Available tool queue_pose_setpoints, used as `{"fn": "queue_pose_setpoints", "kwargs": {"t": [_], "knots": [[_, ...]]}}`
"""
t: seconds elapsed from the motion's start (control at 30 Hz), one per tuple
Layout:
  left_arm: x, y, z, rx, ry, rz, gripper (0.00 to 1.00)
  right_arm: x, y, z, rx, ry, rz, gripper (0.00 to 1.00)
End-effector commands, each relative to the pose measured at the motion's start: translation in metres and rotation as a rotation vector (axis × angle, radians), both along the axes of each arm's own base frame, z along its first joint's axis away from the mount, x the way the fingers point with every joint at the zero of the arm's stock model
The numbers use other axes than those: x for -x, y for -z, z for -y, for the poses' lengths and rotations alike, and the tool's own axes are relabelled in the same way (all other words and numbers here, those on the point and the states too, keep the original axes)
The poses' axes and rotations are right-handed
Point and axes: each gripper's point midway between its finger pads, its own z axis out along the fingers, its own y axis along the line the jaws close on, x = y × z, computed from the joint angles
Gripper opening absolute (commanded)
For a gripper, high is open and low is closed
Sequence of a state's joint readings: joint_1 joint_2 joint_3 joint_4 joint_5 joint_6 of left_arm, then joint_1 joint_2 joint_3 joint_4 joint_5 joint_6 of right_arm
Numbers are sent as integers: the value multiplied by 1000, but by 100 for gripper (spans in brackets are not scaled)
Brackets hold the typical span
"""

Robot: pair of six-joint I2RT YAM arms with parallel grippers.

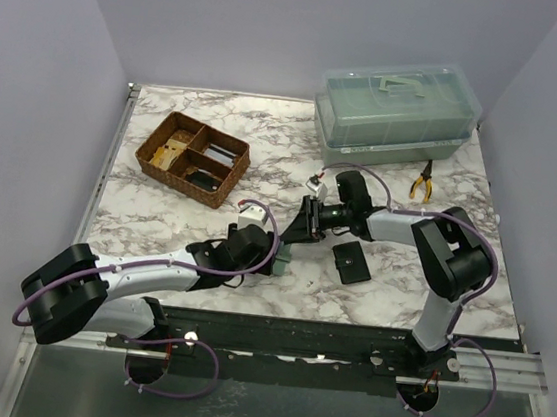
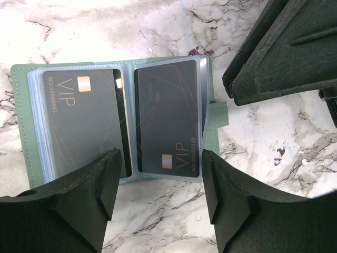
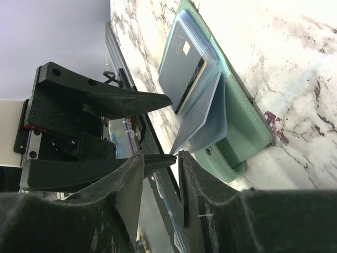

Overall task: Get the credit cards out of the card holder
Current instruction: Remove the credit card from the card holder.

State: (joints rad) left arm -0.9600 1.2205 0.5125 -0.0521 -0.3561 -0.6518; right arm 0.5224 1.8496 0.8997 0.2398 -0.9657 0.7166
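The sage-green card holder (image 2: 21, 121) lies open on the marble, snap tab (image 2: 220, 113) to the right. Two dark grey "VIP" cards sit in its clear sleeves, one on the left page (image 2: 84, 121) and one on the right page (image 2: 168, 116). No tan or pale blue card shows. My left gripper (image 2: 158, 195) is open and empty at the holder's near edge. My right gripper (image 3: 160, 158) stands narrowly open by the tab side of the holder (image 3: 242, 121), just below a lifted clear sleeve (image 3: 202, 118), with nothing between the jaws. Both grippers meet over the holder (image 1: 281, 259).
A black snap wallet (image 1: 350, 261) lies right of the holder. A wicker basket (image 1: 192, 156) with compartments stands at the back left. A clear-green plastic box (image 1: 395, 111) is at the back right, with yellow-handled pliers (image 1: 423, 181) beside it.
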Motion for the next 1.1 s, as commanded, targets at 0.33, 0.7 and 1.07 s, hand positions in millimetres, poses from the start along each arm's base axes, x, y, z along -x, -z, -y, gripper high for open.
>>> {"fn": "queue_pose_setpoints", "kwargs": {"t": [0.33, 0.7, 1.07], "knots": [[4, 9, -11, 23, -38, -11, 66, -9, 17, -10, 31, -5, -9, 39], [3, 5, -18, 43, -47, 4, 65, -9, 37, -20, 88, -9, -57, 42], [3, 6, -19, 50, -46, 0, 66, -4, 14, -20, 39, -16, 8, 47]]}}
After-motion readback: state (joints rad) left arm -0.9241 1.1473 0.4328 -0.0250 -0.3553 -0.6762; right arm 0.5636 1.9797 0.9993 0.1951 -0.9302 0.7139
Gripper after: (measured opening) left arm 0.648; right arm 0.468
